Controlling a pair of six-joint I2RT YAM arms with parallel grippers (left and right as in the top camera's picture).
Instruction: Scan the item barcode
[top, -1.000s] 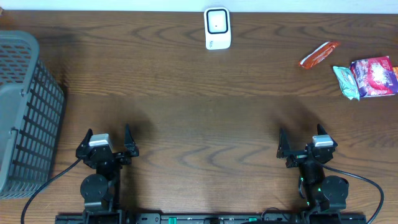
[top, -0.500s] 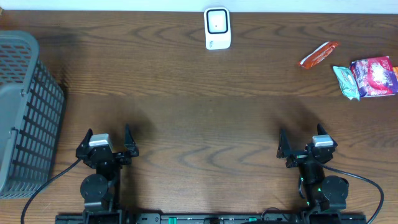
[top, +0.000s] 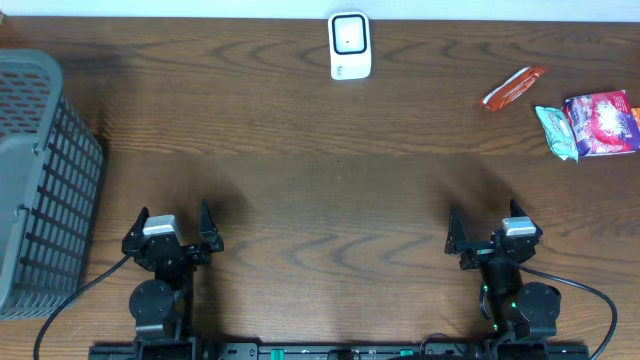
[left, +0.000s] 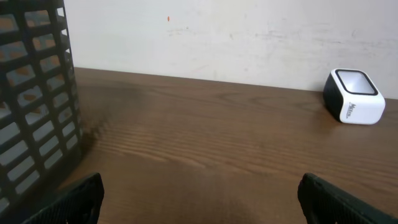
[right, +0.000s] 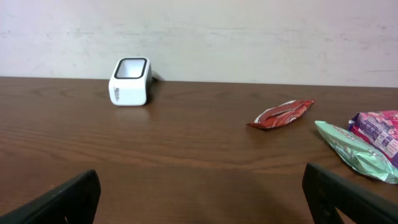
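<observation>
Overhead straight down; both wrist views low, toward shared scanner (left: 356, 99).

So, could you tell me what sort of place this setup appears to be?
Probably a mock shop checkout set on a wooden table: a white barcode scanner at the back, wrapped snack packets on the right, and a grey plastic basket on the left.

Table (top: 320, 170): dark brown wood, wavy grain running 9 to 3 o'clock, filling the overhead view.
Wall (left: 217, 37): off-white, matte, faintly scuffed and smudged; meeting the table's far edge at 12 o'clock.
Mark (left: 168, 19): tiny red speck on the wall, toward 11 o'clock in the left wrist view.
Light: soft and even; dull sheen on the wood, diffuse darker patch toward 10 o'clock overhead.
</observation>
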